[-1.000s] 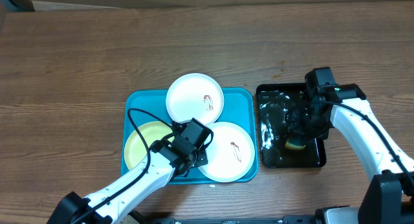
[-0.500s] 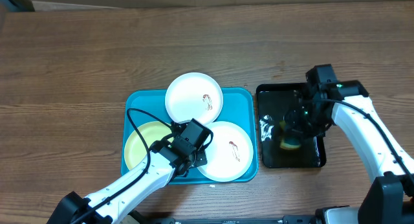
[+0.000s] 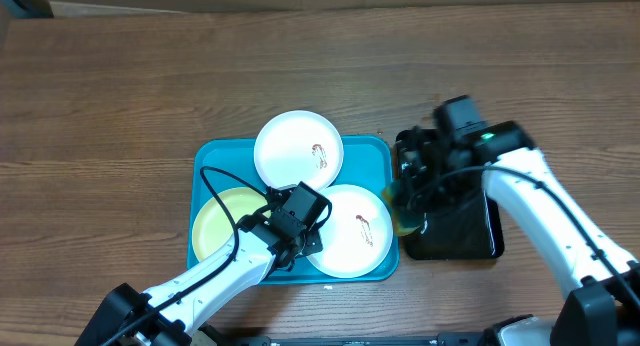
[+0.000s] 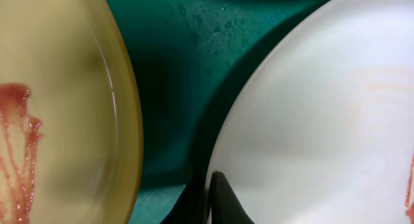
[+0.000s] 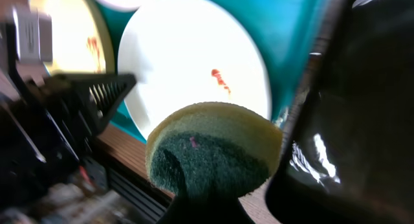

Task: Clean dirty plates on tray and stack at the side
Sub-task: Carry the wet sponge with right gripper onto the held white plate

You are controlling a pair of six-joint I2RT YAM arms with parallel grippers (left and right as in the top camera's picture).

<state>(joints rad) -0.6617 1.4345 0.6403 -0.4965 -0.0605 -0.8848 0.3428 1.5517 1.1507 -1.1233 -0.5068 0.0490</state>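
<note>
Left tool (image 3: 308, 226) pinches the white plate's (image 3: 355, 231) rim in the turquoise tray (image 3: 365, 151). Both wrist cameras show the yellow plate's (image 4: 65, 88) red smear (image 4: 19, 153). Right tool (image 3: 412, 191) grips a sponge (image 5: 213, 153) at the tray's right edge.

Three plates (image 3: 298, 151) lie in the tray (image 3: 371, 154), left of a smaller tray (image 3: 452, 242).

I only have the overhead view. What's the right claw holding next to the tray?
Observer: A round sponge, yellow with a dark green scrub face, in the shut right claw.
Operator: Is the yellow plate dirty?
Observer: Yes, the yellow plate has red streaks.
Operator: Is the tray wet?
Observer: Yes, droplets sit on the tray between it and a white plate.
</note>
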